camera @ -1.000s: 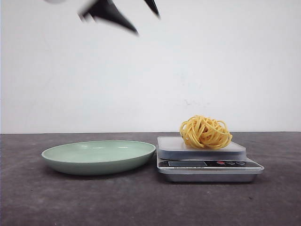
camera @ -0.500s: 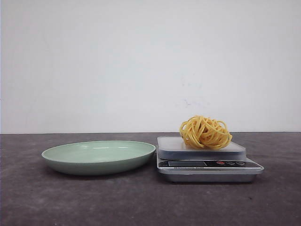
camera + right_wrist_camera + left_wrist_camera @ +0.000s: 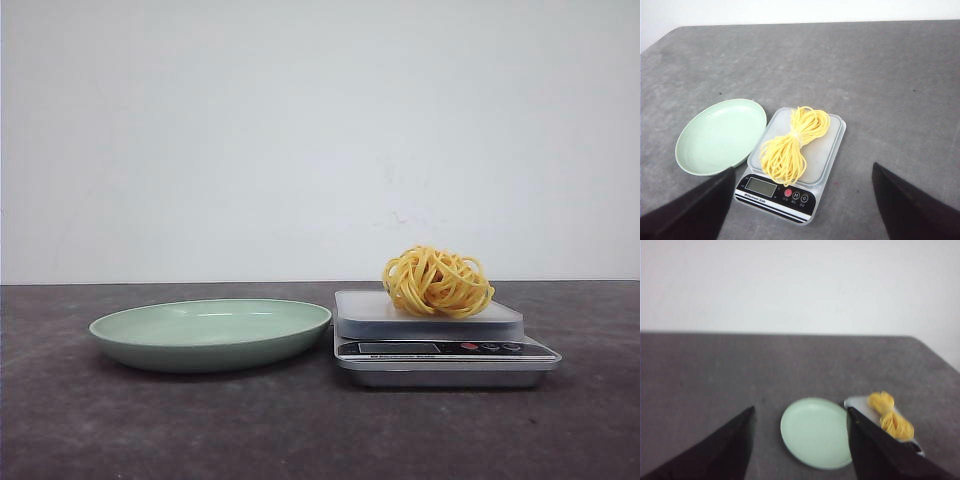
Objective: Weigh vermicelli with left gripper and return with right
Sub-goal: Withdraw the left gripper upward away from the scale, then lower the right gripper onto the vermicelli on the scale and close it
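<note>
The bundle of thin golden-yellow vermicelli (image 3: pixel 437 282) lies on the platform of the small silver digital kitchen scale (image 3: pixel 440 350), which stands on the dark grey table (image 3: pixel 200 430). Just beside it sits the shallow pale green round plate (image 3: pixel 210 333). Above, the left gripper (image 3: pixel 800 412) hangs partly open and the right gripper (image 3: pixel 802 172) wide open, holding nothing, well apart from everything.

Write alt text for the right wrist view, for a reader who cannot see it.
A loose bundle of golden-yellow vermicelli lies on the platform of a silver digital kitchen scale, beside an empty pale green round plate on a dark grey table. The right gripper hangs open above, holding nothing.
</note>
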Action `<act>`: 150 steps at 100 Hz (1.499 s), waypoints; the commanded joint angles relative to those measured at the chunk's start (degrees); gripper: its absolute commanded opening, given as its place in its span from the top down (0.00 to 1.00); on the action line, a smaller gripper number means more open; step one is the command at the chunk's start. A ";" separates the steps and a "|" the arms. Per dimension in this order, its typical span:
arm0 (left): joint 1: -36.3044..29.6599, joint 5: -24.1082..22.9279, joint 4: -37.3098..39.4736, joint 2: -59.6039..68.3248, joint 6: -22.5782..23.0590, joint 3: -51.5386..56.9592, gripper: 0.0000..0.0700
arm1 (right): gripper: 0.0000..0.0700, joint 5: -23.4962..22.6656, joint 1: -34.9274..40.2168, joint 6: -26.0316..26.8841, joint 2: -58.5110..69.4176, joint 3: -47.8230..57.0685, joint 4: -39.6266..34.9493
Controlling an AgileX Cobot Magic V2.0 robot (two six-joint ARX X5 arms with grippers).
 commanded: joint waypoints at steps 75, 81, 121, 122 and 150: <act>-0.37 -0.13 6.69 -6.91 -4.04 -18.62 0.50 | 0.21 3.96 12.22 7.08 15.43 10.73 4.46; -0.37 -0.17 6.21 -6.91 -4.04 -18.62 0.50 | 0.21 5.46 14.67 9.09 19.56 13.51 4.37; -0.37 -0.13 6.21 -6.91 -4.07 -18.62 0.50 | 0.21 8.55 21.99 13.79 47.50 27.02 2.43; -0.37 -0.13 6.19 -6.91 -4.07 -18.62 0.50 | 0.21 8.66 21.99 13.79 48.06 27.28 2.23; -0.37 -0.13 6.19 -6.91 -4.09 -18.62 0.50 | 0.21 12.22 21.97 13.70 61.61 32.61 -1.90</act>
